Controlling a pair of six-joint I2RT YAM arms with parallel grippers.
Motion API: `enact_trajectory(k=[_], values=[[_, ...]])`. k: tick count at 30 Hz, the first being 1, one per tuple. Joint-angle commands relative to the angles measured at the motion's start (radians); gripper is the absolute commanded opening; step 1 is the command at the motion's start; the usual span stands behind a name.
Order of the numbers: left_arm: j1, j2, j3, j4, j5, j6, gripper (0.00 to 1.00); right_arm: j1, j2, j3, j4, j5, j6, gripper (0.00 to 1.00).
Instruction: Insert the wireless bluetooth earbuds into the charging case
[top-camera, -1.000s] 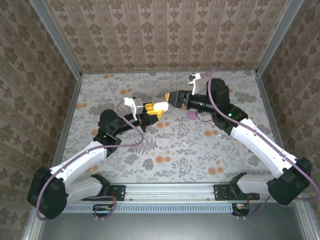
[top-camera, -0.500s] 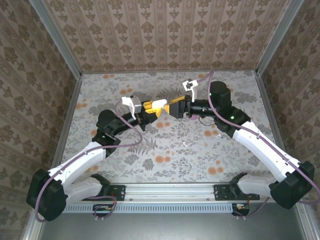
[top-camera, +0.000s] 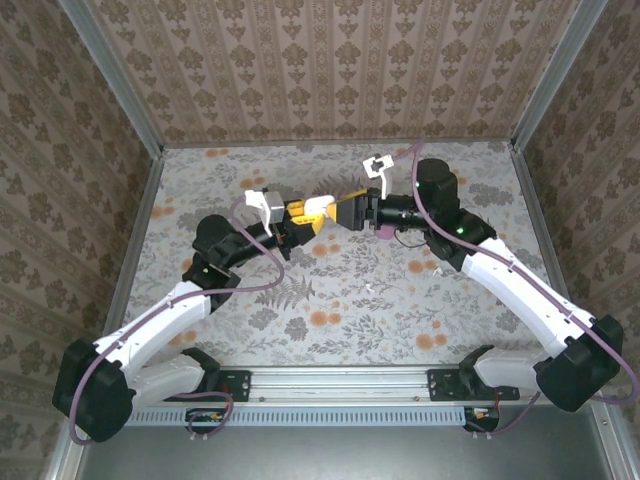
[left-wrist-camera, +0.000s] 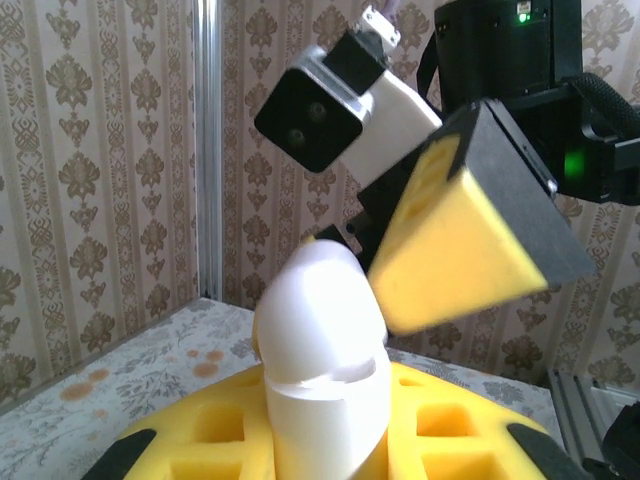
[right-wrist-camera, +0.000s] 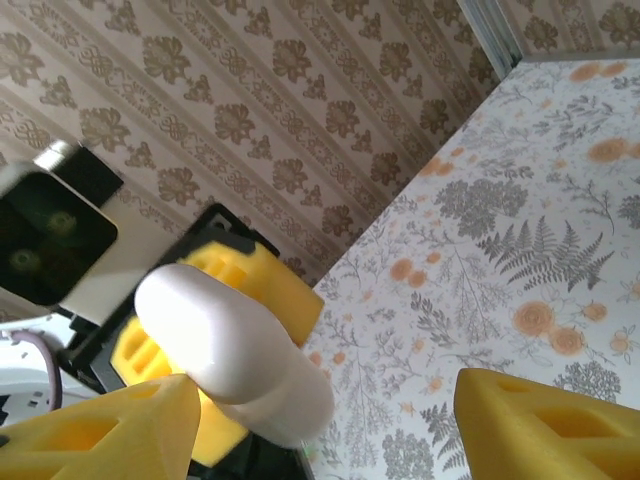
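Above the middle of the table (top-camera: 300, 300), my left gripper (top-camera: 302, 217) is clamped on the lower half of the white charging case (left-wrist-camera: 322, 400), whose lid (left-wrist-camera: 315, 290) is tilted. My right gripper (top-camera: 347, 212) stands wide apart, one yellow pad (left-wrist-camera: 460, 250) right beside that lid; whether it touches, I cannot tell. The earbuds (top-camera: 418, 265) seem to be tiny pale specks on the table beside my right forearm.

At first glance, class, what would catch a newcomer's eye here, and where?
Two arms stand tip to tip above the middle of the flowered table. The left gripper is shut on a white case, and the right gripper is open right beside it. A small pink item lies on the table under the right arm.
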Motion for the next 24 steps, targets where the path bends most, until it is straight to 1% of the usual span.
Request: enact_trajectory(k=[1,6,8,12,14,15,17,19,22,24], values=[[-0.011,-0.031,0.034,-0.005,0.099,0.03,0.19,-0.026,0.023,0.039,0.057,0.034,0.055,0.69],[-0.013,-0.035,0.033,-0.001,0.095,0.03,0.2,-0.032,0.04,0.063,-0.014,0.084,0.048,0.68],[-0.013,-0.039,0.028,-0.001,0.083,0.031,0.2,-0.032,0.047,0.071,-0.026,0.079,0.044,0.68],[-0.012,-0.05,0.01,-0.019,0.021,0.049,0.2,-0.032,0.018,0.078,-0.021,0.073,0.056,0.68],[-0.012,-0.054,-0.001,-0.028,0.001,0.059,0.2,-0.033,-0.023,0.078,-0.049,0.118,0.026,0.69],[-0.013,-0.056,-0.008,-0.028,-0.043,0.064,0.21,-0.037,-0.05,0.073,-0.072,0.148,0.006,0.7],[-0.013,-0.058,-0.018,-0.028,-0.066,0.068,0.2,-0.053,-0.098,0.056,-0.122,0.215,-0.029,0.7],[-0.012,-0.056,-0.024,-0.027,-0.077,0.069,0.21,-0.085,-0.146,0.02,-0.177,0.263,-0.048,0.69],[-0.013,-0.053,-0.028,-0.023,-0.083,0.071,0.21,-0.176,-0.188,-0.031,-0.34,0.371,-0.026,0.67],[-0.013,-0.051,-0.032,-0.012,-0.085,0.065,0.21,-0.298,-0.189,-0.088,-0.451,0.381,0.019,0.64]])
